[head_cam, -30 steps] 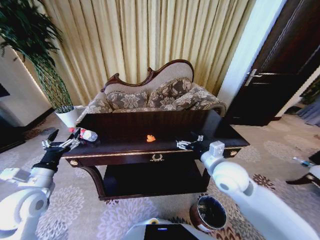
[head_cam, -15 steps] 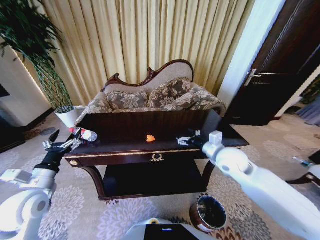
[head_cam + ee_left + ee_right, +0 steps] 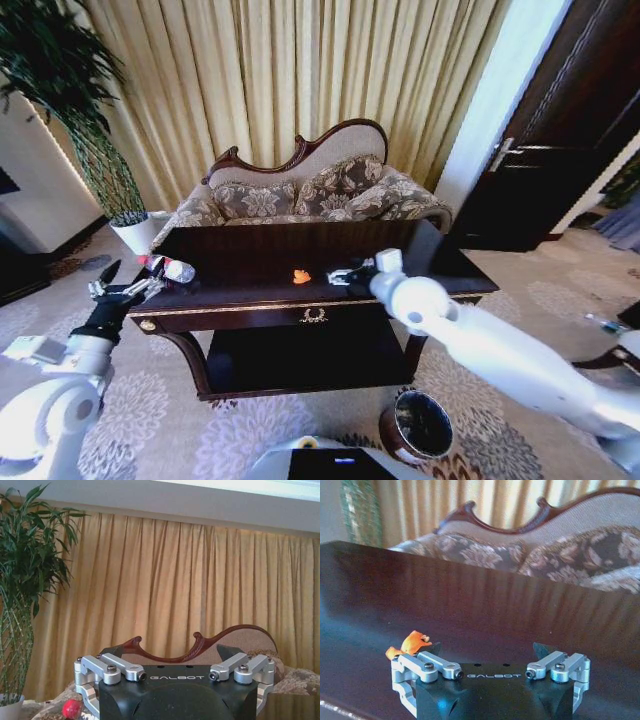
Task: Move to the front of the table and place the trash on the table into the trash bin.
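Trash on the table (image 3: 230,262) is lying untouched as the right gripper (image 3: 340,276), fingers apart, is sliding leftward across the top toward the orange scrap (image 3: 301,276), while the left gripper (image 3: 128,291), also spread, is hovering beside the bottle (image 3: 172,268).
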Robot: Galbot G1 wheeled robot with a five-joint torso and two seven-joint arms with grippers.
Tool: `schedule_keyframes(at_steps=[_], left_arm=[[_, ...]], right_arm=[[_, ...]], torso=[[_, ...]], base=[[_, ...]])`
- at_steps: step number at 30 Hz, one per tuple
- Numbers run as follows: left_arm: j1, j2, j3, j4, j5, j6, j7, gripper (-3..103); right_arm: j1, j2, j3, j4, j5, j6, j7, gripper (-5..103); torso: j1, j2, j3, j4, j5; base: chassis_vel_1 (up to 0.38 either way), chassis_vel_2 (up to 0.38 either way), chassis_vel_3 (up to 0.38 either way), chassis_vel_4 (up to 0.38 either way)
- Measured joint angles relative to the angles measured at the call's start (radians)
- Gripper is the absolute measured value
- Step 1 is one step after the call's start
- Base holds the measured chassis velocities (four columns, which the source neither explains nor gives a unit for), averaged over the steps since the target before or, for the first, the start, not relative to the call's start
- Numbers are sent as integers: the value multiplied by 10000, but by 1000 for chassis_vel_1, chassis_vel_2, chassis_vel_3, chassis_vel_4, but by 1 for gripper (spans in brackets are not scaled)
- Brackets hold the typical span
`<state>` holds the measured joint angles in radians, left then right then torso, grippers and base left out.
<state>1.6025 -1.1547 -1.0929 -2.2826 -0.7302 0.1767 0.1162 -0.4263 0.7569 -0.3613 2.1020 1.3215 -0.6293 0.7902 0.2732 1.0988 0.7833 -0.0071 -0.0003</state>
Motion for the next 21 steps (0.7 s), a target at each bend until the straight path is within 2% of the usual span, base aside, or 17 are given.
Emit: schedule_keyframes(at_steps=[1,2,3,5,14,21], left_arm=[[25,-3,-14,7,0,0,0,100],[25,-3,-14,7,0,0,0,100],[59,-4,-60,33,1,-3,-5,100],[88,4,-111,84,-1,-15,-3,100],[60,28,-70,181,-7,-28,-4,100],[-43,64,-48,286,-4,-41,2,100]], right_arm=[[186,255,-148,-71,296,-99,528,100],[186,255,-148,-71,296,-99,528,100],[418,632,-319,-182,685,-201,1187,100],[660,1178,-520,-339,1056,-276,1843,100],[629,1897,-707,-531,1501,-321,2576,100],[482,2239,-717,-887,1350,-265,2620,100]], torso=[[0,-1,0,1,0],[0,-1,0,1,0],[0,-1,0,2,2],[0,-1,0,4,1],[0,-1,-1,-1,3],[1,0,-1,0,1]], base=[[0,0,0,0],[0,0,0,0],[0,0,0,0],[0,0,0,0],[0,0,0,0],[0,0,0,0]])
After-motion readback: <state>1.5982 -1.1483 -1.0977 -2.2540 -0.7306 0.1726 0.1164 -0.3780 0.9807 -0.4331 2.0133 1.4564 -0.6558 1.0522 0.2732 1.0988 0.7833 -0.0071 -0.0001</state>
